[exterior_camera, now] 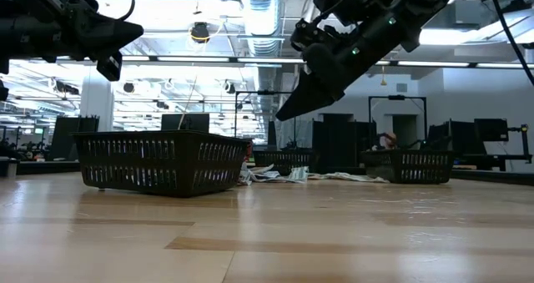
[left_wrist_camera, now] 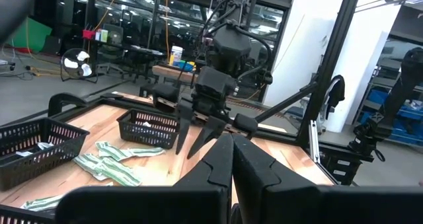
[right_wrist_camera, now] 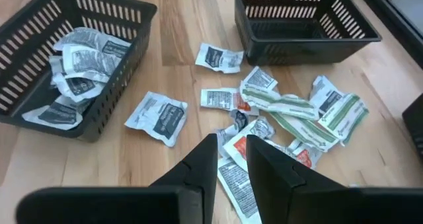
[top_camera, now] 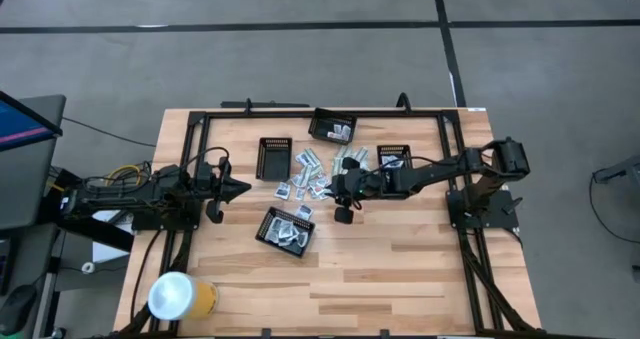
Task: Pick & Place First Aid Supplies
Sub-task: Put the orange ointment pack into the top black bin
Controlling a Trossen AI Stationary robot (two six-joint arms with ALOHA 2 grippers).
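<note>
Right gripper: the dark two-finger right gripper [top_camera: 322, 187] hangs just left of centre in the high view, over the loose pile; in its own wrist view the fingers [right_wrist_camera: 201, 163] stand a narrow gap apart with a sachet on the table showing between them, and nothing appears to be held, though the tips are partly hidden.

Left gripper: the dark left gripper [top_camera: 240, 189] waits at the left-centre of the high view, fingers pressed together and empty, pointing toward the pile with a strip of open wood between.

Supplies, loose: the small flat white-and-silver sachets and slim pale green-white strips [top_camera: 315, 174] lie scattered at the middle of the high view, between the trays; in the right wrist view they fill the centre and right, some overlapping [right_wrist_camera: 291, 115], one sachet alone at left-centre [right_wrist_camera: 158, 117].

Supplies, sorted: crumpled sachets [right_wrist_camera: 82, 62] sit in the black mesh tray at upper left of the right wrist view [right_wrist_camera: 106, 12].

Trays: four black mesh trays in the high view, one below the pile, tilted [top_camera: 268, 226], one left of the pile [top_camera: 262, 159], one at top centre [top_camera: 320, 121], one right of the pile [top_camera: 392, 149].

Table edges: the pale wooden plank table [top_camera: 400, 279] is ringed by a black metal frame [top_camera: 196, 129]; a yellow-and-white cup [top_camera: 182, 297] stands at the lower-left edge.

Open room: the lower half of the table in the high view is bare wood.
</note>
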